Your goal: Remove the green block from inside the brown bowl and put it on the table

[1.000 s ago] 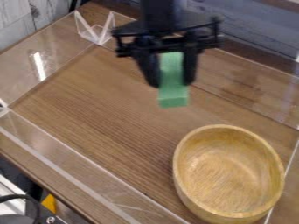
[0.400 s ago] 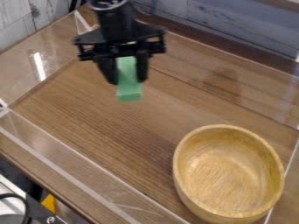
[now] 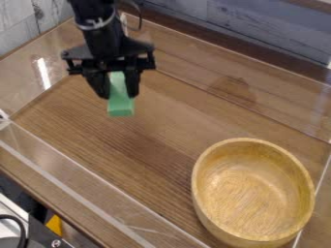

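Camera view: gripper [image 3: 114, 85] clamped on the green block [image 3: 120, 99] above the table [image 3: 155, 145].
Block hangs nearly upright, long axis vertical; brown bowl [image 3: 254, 191] well apart.

A grey plank wall [image 3: 258, 24] runs across the top right. At the upper left edge stands a pale vertical strip [image 3: 45, 17], perhaps a post or frame, too blurred to tell. In the bottom left corner sit dark cables [image 3: 14, 231] and a small yellow-and-black object [image 3: 53, 229] below the near edge.
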{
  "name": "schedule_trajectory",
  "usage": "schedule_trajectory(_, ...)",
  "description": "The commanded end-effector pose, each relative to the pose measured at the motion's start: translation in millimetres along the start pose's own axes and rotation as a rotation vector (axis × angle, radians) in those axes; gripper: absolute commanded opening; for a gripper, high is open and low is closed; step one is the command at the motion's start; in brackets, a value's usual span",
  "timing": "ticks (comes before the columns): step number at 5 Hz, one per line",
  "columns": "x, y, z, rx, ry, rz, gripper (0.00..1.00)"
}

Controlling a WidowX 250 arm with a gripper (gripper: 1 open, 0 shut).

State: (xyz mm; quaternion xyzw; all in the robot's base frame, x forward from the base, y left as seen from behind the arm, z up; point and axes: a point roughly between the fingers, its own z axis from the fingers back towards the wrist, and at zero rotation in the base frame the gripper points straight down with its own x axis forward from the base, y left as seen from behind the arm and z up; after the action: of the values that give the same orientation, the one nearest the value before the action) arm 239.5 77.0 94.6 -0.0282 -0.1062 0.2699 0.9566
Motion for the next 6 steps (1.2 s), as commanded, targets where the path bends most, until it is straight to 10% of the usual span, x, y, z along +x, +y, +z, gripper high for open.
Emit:
schedule_trajectory(1, 6.4, 0.7, -11.2, -0.01, -0.052, -0.056, 0.0)
schedule_trajectory(3, 10.4, 6.0, -14.4, 0.0, -0.099, -0.026, 0.0)
schedule_trajectory(6, -1.5, -6.2, -18.2, 0.002, -0.086, -0.189, 0.0)
